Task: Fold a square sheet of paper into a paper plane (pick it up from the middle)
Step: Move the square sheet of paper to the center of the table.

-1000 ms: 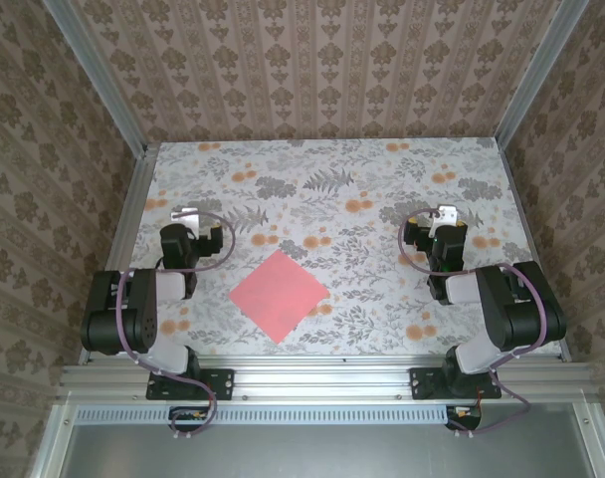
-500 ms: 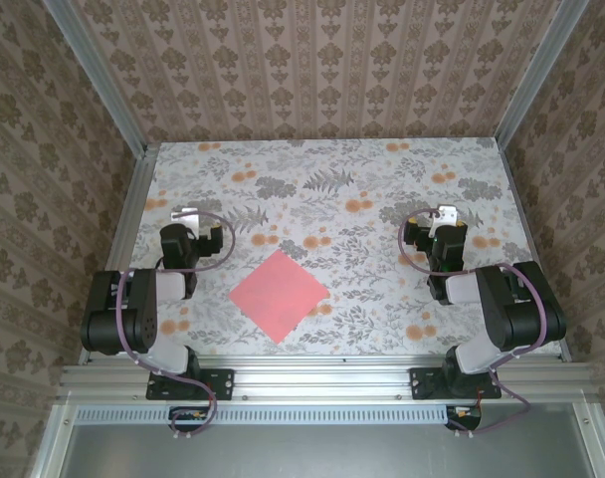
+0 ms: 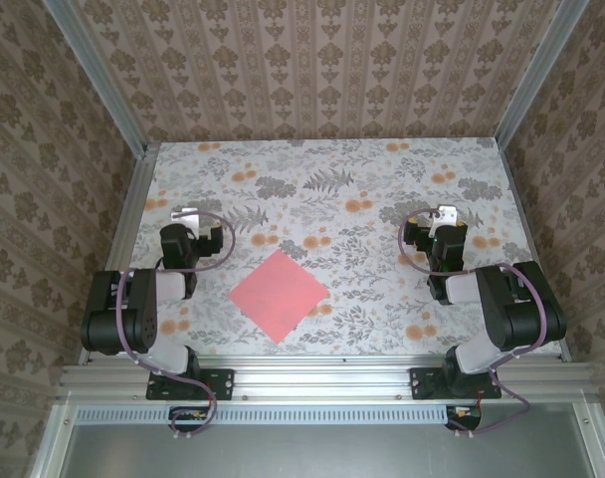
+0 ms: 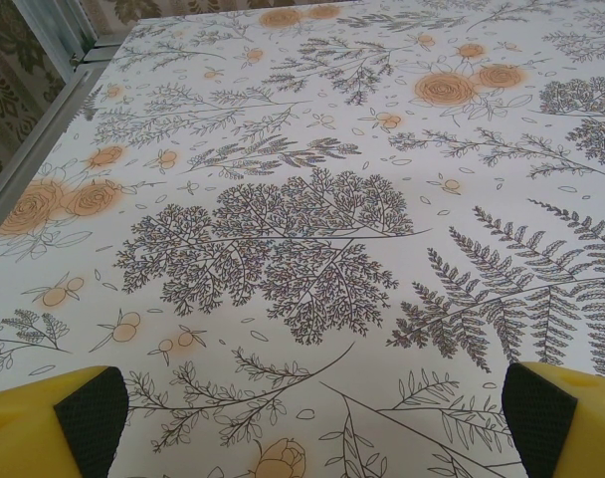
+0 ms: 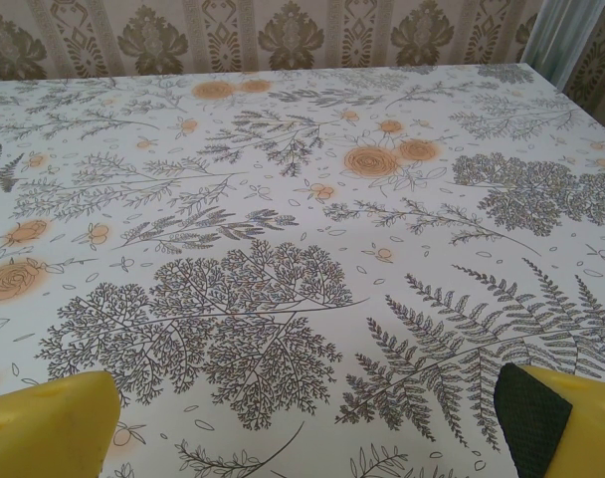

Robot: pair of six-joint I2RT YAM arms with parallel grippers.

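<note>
square sheet of paper (image 3: 279, 295): flat on table (image 3: 382, 169) | left gripper (image 3: 186, 215): left of sheet, jaws apart, holds nothing | right gripper (image 3: 447, 212): right of sheet, jaws apart, holds nothing

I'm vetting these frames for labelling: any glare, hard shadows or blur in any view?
Top external view: soft, even light, no glare; the square sheet of paper reads sharp-edged on the table, shadows faint. Left wrist view: the print is crisp, the left gripper's fingers at the bottom corners slightly soft. Right wrist view: crisp print too, the right gripper's fingers slightly soft.
</note>
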